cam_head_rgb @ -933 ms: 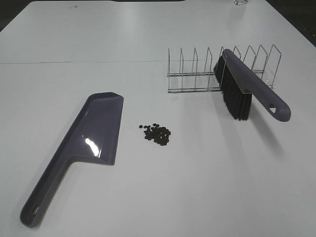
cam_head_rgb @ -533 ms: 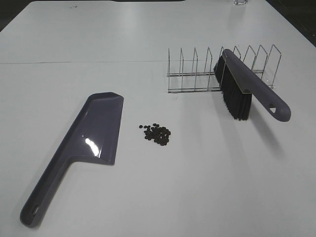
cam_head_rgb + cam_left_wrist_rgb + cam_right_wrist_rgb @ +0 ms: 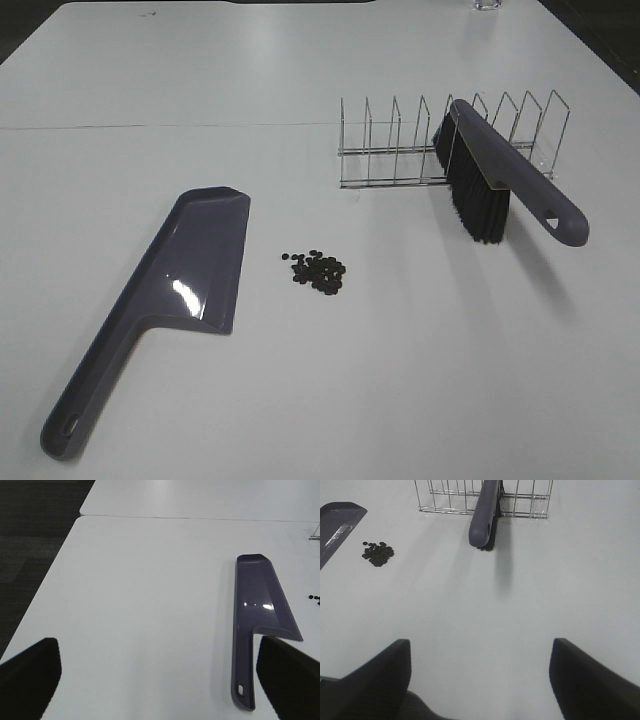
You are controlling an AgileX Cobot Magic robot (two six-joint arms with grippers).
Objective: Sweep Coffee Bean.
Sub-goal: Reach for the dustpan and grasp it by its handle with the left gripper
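Nearby, purple dustpan (image 3: 195,265) beside coffee bean (image 3: 320,272), brush (image 3: 505,175) leaning in wire rack (image 3: 395,150)

Glossy plastic, thin metal wire and a smooth white top
The purple dustpan (image 3: 190,262) is smooth moulded plastic, glossy enough to throw bright highlights; the brush (image 3: 515,180) has a like purple plastic back, duller in sheen, over coarse black bristles (image 3: 480,210). The rack (image 3: 400,150) is thin bright metal wire. The coffee beans (image 3: 318,271) look dark and matt. The table (image 3: 420,380) is white, smooth, with a soft sheen
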